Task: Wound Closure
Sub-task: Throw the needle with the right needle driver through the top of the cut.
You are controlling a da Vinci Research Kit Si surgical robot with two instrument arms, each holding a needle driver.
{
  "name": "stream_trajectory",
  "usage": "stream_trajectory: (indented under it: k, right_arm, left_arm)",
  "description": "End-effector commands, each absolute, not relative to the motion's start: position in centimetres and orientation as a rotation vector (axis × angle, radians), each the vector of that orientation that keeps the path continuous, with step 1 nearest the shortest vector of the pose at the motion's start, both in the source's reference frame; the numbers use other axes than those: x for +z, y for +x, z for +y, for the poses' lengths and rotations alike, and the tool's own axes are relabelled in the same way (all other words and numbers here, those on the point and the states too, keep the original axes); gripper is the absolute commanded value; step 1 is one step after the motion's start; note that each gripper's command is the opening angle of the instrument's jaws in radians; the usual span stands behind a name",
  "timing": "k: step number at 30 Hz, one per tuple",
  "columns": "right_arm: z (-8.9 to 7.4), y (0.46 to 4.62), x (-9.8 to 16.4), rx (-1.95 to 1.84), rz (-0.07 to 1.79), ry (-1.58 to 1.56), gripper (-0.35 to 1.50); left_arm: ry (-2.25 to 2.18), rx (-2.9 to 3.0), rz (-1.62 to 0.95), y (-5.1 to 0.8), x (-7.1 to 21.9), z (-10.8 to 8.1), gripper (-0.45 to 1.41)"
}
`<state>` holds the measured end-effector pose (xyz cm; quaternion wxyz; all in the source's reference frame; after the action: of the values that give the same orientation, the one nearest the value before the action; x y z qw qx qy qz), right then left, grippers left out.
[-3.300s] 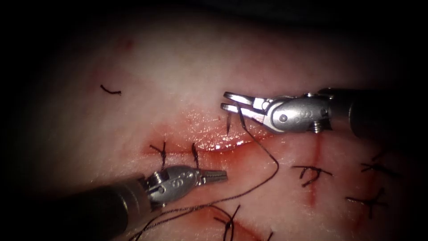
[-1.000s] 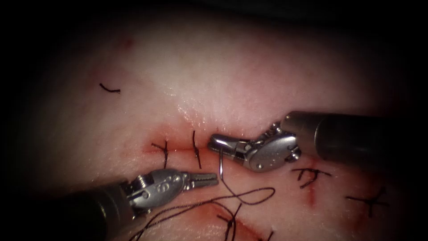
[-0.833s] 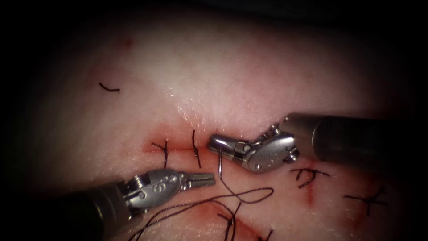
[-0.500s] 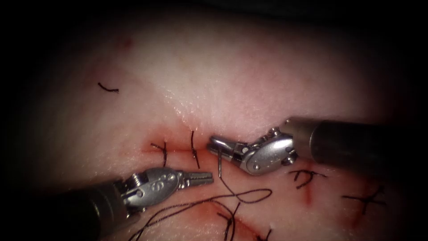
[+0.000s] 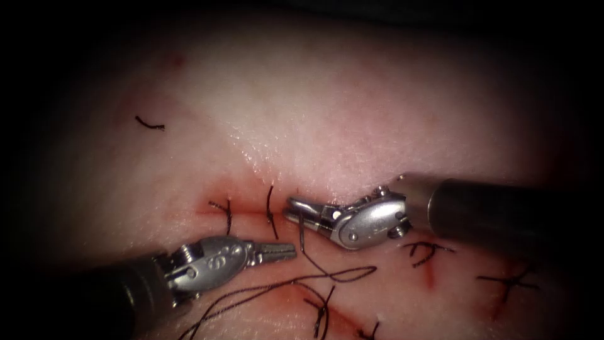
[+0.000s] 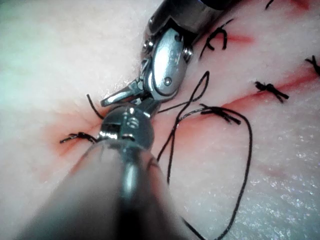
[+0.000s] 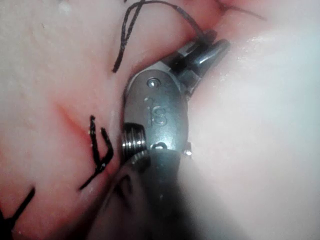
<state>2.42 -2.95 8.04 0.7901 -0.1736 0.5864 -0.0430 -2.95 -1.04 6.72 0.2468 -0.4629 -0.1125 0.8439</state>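
Needle [image 5: 301, 232] sits clamped in my right tool [image 5: 296, 208], gripped near its thread end, and hangs below the jaws as a short dark arc toward the tissue [image 5: 327, 113]. I cannot tell whether its tip is in the tissue or just resting against it. My right tool lies right over the cut [image 5: 251, 211], its jaws pressed together on the needle just to the right of the two stitches [image 5: 272, 211] already across the cut's left part.

Thread [image 5: 343, 276] runs from the needle's end down and right, folds into a narrow loop on the near side of the cut, then trails back left under my left tool's shaft. My left tool [image 5: 284, 252] hovers just below the cut and left of the needle, jaws together and holding nothing (its tip is near the needle but apart from it).

From the left wrist camera I see my left tool [image 6: 131, 120] just beside my right tool [image 6: 117, 97], with the thread [image 6: 247, 150] looping wide over the tissue. A cut end of thread [image 5: 150, 124] lies well apart to the left. Red fluid [image 5: 220, 200] stains the tissue along the cut.
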Motion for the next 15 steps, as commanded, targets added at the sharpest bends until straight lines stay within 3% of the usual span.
stream_trajectory:
  k: [1,15]
  right_arm:
    - [-2.87,2.47,8.01,-0.061,1.281,-0.374,-0.35]
    - [-2.11,2.47,7.37,0.209,1.407,-0.210,-0.35]
  left_arm:
    - [-1.262,2.302,-0.302,-3.02,6.77,-1.01,-0.38]
    - [-1.237,2.300,-0.267,-3.13,7.08,-0.84,-0.45]
